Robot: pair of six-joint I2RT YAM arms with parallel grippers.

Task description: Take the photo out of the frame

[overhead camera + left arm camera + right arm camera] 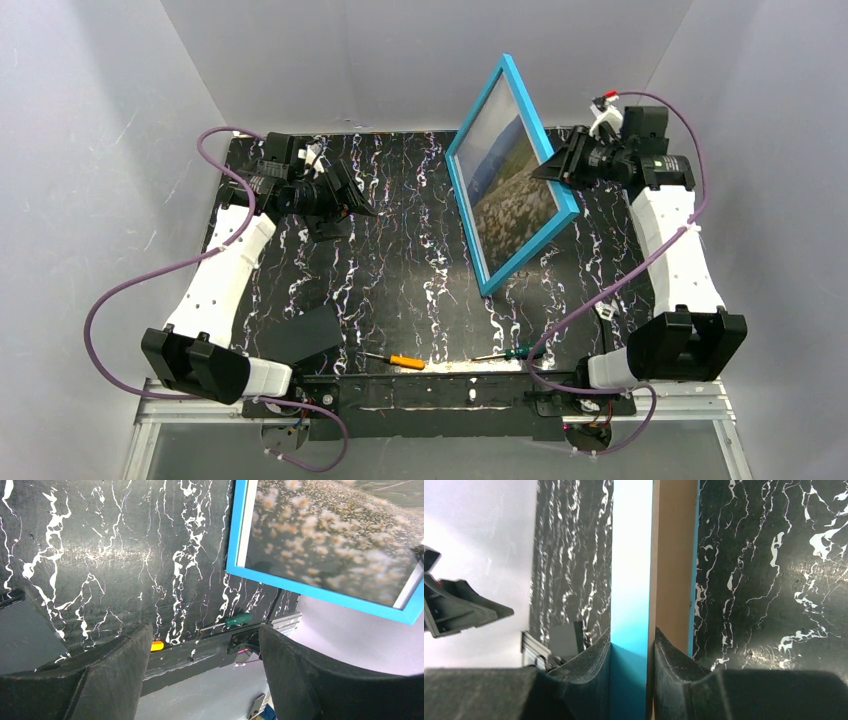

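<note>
**Frame** (512, 172): bright blue, raised on edge and tilted over the right half of the surface (400, 260), picture side toward the left arm. Whether its lowest corner rests on the surface cannot be told.

**Photo** (510, 190): seated inside the frame, with sky at the top and flowery field below. No edge shows outside the blue border.

**Right gripper** (553, 168): clamped on the frame's right-hand rail, one finger on the blue face and the other on the tan back, as its wrist view shows.

**Left gripper** (355, 202): spread apart and holding nothing, hanging above the surface well apart from the frame and facing the picture side.

**Other items:** a dark sheet (305, 335) lies flat near the left arm's base. An orange-handled screwdriver (405, 360) and a green-handled screwdriver (510, 352) lie along the near edge.

**Progress:** judged early to middle. The frame is lifted and steadied, but the photo is not yet out. Whether anything on the back holds it in cannot be told. Left to do: free the photo, likely with the idle gripper, and draw it clear.
</note>
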